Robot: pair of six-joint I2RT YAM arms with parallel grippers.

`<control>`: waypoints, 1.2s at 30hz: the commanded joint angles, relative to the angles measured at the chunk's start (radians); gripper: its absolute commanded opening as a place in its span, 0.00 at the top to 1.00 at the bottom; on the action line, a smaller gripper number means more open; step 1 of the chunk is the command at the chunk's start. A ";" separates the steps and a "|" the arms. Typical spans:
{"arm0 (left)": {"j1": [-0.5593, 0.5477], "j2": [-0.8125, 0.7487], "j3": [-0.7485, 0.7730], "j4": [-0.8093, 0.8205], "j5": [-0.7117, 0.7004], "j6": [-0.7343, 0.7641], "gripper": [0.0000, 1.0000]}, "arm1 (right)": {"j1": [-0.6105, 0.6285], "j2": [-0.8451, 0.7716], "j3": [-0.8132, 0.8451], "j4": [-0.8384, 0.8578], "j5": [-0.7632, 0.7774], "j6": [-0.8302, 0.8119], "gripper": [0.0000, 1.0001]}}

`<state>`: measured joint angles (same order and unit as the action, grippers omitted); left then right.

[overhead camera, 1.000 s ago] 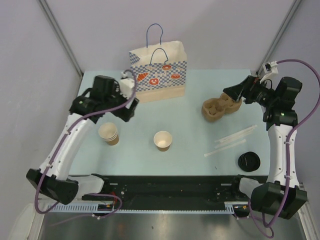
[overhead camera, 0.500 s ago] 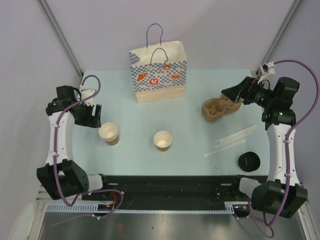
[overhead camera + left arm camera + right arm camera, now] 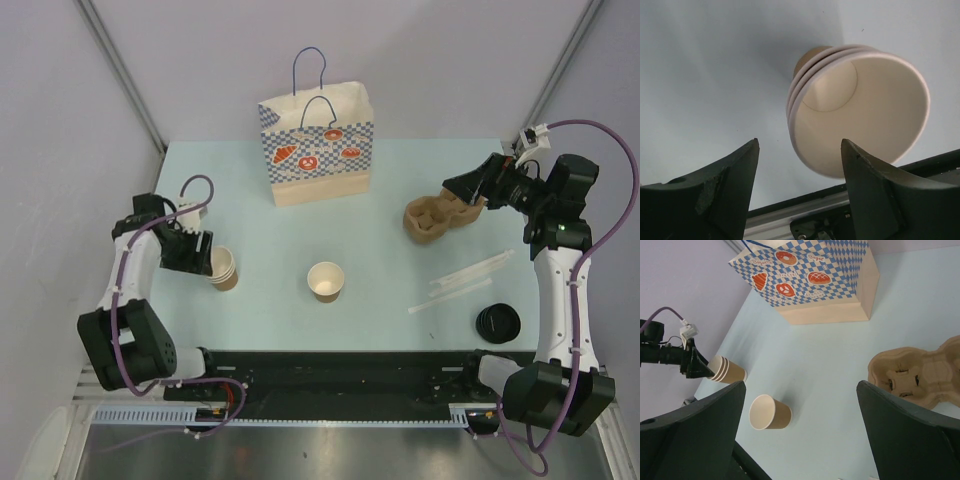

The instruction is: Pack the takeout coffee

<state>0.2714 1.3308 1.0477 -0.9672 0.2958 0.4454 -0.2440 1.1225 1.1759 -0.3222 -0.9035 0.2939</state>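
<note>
No cup with a black lid shows in any view. A single lidless brown cup (image 3: 326, 280) stands mid-table and also shows in the right wrist view (image 3: 770, 412). A stack of lidless brown cups (image 3: 220, 267) stands at the left. My left gripper (image 3: 203, 253) is open and empty right beside the stack, on its left. In the left wrist view (image 3: 799, 142) the stack's rim (image 3: 860, 110) sits just beyond the fingertips. My right gripper (image 3: 462, 187) is open and empty, held above the moulded cup carrier (image 3: 438, 217). The paper bag (image 3: 317, 145) stands upright at the back.
A small pile of loose black lids (image 3: 497, 322) lies at the front right. Clear straws (image 3: 465, 275) lie between the lids and the carrier. The black rail (image 3: 340, 370) runs along the near edge. The right wrist view shows the bag (image 3: 810, 277) and the carrier (image 3: 920, 372).
My left arm has swung from beside the bag back to the left and then down to the cup stack. My right arm has barely moved.
</note>
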 commanded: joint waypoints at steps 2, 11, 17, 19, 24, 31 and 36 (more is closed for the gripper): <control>-0.015 0.056 -0.035 0.127 0.023 -0.042 0.31 | 0.002 -0.006 -0.005 0.029 -0.012 -0.016 0.00; -0.029 0.111 -0.043 0.185 0.003 -0.091 0.62 | 0.003 -0.003 -0.013 0.037 -0.011 -0.015 0.00; -0.029 0.139 0.007 0.174 -0.041 -0.088 0.83 | 0.002 -0.004 -0.013 0.037 -0.009 -0.018 0.00; -0.024 0.139 0.043 0.159 -0.053 -0.083 0.86 | 0.002 -0.004 -0.013 0.035 -0.011 -0.018 0.00; 0.014 0.188 0.237 0.098 -0.135 -0.044 0.92 | 0.002 0.002 -0.015 0.040 -0.011 -0.012 0.00; 0.117 0.359 0.440 0.033 -0.184 0.006 0.92 | 0.003 -0.001 -0.015 0.032 -0.008 -0.021 0.00; 0.180 0.490 0.554 0.022 -0.170 0.016 0.92 | 0.003 0.006 -0.016 0.041 -0.011 -0.013 0.00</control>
<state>0.4110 1.7393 1.5112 -0.9081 0.1299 0.4282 -0.2443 1.1229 1.1595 -0.3176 -0.9031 0.2905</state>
